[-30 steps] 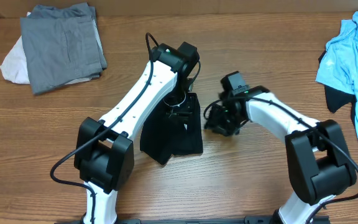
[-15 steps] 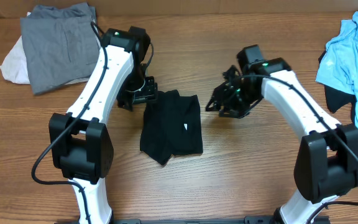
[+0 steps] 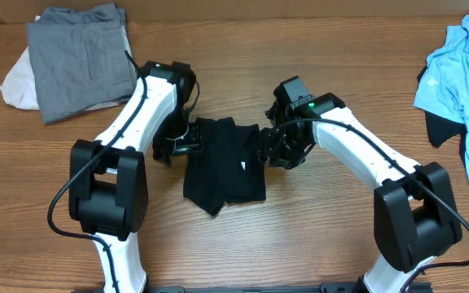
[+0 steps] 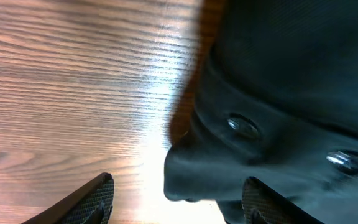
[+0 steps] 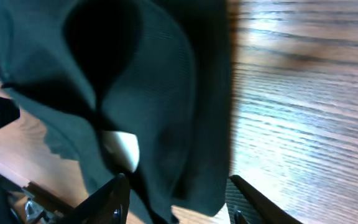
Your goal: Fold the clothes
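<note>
Working outward from the fingertips, you have both hands spread and gripping nothing: the left hand (image 4: 178, 182) straddles the left edge of the black shirt (image 3: 218, 175), which lies folded mid-bench, and the right hand (image 5: 178, 180) straddles its right edge, cloth between the fingers near the white label (image 5: 122, 149). To do this step well, you likely need to sink each hand until one finger slips under every layer, close both evenly, then lift and carry together so the fold lands square. Around the shirt the wooden bench (image 3: 316, 236) looks smooth, so the cloth may slide if you drag it. Farther off, a folded grey garment (image 3: 84, 57) sits at the far left and a crumpled light blue garment (image 3: 462, 73) at the far right edge.
</note>
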You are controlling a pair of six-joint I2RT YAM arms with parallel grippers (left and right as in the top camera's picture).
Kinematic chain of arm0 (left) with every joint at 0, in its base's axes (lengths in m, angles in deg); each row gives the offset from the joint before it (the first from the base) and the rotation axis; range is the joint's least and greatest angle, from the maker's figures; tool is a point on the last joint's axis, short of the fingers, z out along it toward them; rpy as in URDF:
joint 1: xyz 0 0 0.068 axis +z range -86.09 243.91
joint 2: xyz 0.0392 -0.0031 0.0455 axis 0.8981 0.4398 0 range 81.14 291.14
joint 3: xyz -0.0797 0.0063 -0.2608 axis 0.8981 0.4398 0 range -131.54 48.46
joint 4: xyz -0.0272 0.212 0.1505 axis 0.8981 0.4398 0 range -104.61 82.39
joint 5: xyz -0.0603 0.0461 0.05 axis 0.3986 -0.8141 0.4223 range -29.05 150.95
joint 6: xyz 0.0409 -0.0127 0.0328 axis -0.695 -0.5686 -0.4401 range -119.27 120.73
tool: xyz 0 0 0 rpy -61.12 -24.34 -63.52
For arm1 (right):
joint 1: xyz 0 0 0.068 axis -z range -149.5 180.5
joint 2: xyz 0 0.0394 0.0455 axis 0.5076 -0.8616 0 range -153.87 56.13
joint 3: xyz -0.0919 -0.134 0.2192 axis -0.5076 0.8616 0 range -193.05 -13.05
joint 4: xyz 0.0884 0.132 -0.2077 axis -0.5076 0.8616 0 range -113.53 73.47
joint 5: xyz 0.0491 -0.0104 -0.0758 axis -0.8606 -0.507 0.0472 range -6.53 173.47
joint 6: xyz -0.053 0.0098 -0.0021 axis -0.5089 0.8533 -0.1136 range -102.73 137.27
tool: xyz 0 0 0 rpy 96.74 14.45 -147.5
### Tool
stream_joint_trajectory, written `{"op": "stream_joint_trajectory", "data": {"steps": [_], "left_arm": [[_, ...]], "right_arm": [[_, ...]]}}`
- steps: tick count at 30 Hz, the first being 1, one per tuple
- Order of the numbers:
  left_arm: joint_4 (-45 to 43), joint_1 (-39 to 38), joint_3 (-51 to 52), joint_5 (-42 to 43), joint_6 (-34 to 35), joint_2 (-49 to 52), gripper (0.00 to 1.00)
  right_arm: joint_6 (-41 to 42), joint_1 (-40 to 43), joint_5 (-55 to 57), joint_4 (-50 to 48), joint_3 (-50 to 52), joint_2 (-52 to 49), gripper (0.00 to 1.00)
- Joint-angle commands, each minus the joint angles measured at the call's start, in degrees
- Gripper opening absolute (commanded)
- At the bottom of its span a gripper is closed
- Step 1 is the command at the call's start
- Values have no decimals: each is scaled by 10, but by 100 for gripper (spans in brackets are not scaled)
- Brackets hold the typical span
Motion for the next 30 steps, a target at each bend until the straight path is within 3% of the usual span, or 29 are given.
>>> {"op": "stream_joint_trajectory", "data": {"steps": [1, 10, 16, 25, 30], "left_arm": [[-16, -2, 18, 10, -9, -11, 70], [-33, -2, 20, 10, -9, -11, 72], [-40, -6, 21, 10, -9, -11, 69], [-47, -6, 21, 10, -9, -11, 68], [-54, -8, 21, 9, -9, -11, 75]], "right_arm": [[26, -2, 10, -21, 20, 8, 52], [59, -3, -26, -99, 72, 7, 33], [70, -3, -16, -107, 76, 7, 4], [91, 2, 118, -76, 74, 7, 4], [120, 2, 225, -32, 64, 7, 4]]}}
